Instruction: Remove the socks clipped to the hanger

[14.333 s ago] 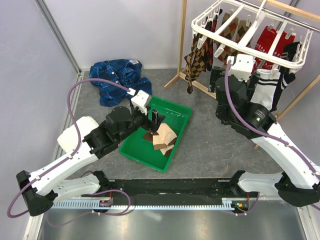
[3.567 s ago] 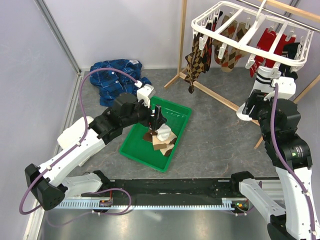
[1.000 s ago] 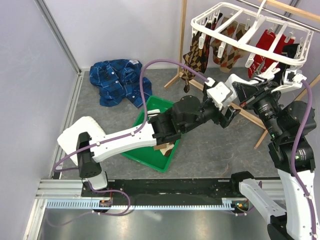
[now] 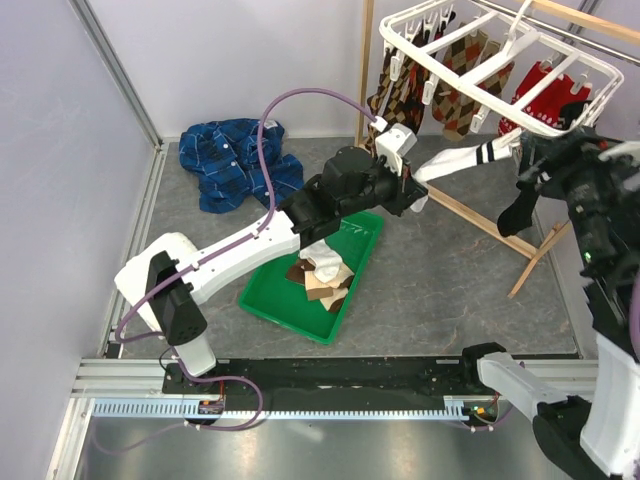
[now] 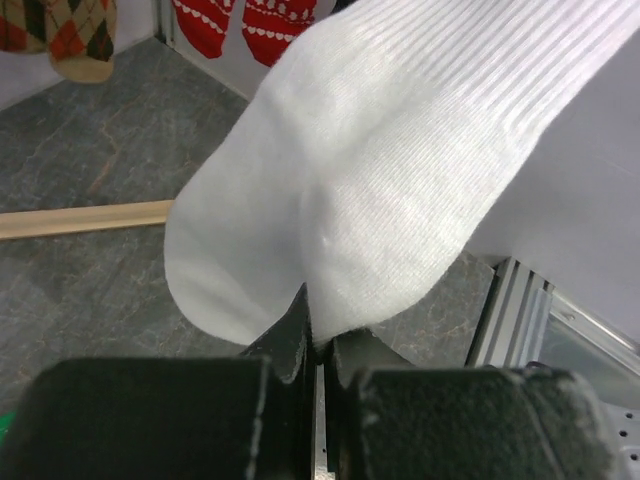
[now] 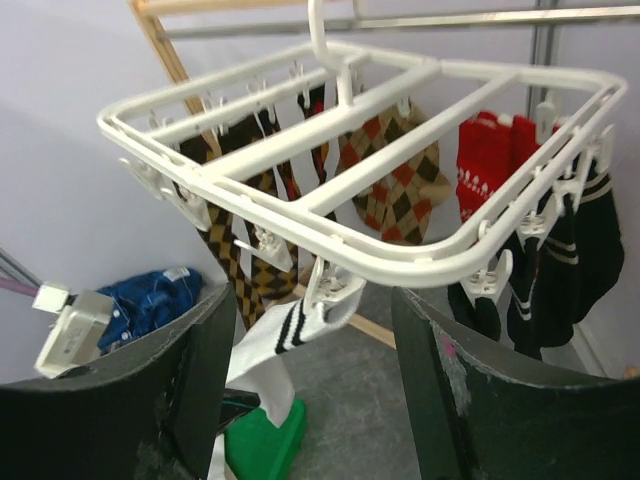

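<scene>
Clamped by the heel in the tightly closed left gripper [image 5: 318, 335]: white sock [image 5: 400, 150] with black cuff stripes, cuff caught in a clip [image 6: 335, 285] on the front rail of the white hanger [image 6: 330, 240]. Stretches taut between the two, past the wooden stand [image 4: 366, 70]. Spread wide facing that clip, gripping nothing: right gripper [image 6: 312, 310]. Below the left arm, green tray [image 4: 272, 290] of loose socks [image 4: 320, 275]
</scene>
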Available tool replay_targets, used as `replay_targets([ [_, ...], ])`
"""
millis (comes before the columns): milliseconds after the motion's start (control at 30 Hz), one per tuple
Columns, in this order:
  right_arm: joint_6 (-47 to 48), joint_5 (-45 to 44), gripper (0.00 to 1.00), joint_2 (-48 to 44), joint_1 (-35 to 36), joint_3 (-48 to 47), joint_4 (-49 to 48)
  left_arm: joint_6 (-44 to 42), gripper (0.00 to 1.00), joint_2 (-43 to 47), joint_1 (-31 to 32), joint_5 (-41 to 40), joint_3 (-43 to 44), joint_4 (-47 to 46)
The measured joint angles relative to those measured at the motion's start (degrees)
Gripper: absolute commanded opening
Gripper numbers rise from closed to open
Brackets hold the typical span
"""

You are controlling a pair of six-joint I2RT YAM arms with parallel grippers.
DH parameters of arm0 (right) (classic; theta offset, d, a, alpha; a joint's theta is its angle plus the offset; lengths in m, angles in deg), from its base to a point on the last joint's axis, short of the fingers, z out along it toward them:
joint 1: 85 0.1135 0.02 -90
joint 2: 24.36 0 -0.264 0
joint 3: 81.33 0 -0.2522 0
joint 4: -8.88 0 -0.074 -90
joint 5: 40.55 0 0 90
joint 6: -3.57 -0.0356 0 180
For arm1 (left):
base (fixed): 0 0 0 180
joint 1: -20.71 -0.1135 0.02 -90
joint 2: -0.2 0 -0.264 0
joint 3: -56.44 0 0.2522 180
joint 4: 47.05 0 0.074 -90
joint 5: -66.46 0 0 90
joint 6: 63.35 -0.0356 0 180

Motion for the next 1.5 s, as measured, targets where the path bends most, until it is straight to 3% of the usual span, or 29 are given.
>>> replay_targets([
  [167,-2.4,0.8,0.70,3.8,0.0,2.1,0.7,0.4,0.02,0.2,0.5,3.1,-0.9,0.0],
  [400,-5.1,1.7,0.75,-2.7,0.0,15.1,-4.1,2.4,0.02,0.6,1.1,7.7,-3.0,-0.1],
  [1133,-14.6,5.1,0.75,-3.1,0.0,19.2,-14.1,9.3,0.02,4.9,1.2,15.6,-5.6,0.0],
  [1333,-14.9,4.9,0.66,-1.2,0.0,19.8,-16.4,9.5,0.02,4.9,1.2,16.4,-5.6,0.0],
  [1500,-14.5,4.7,0.53,0.0,0.0,20.8,-18.2,9.5,0.02,4.9,1.1,16.9,-5.6,0.0],
])
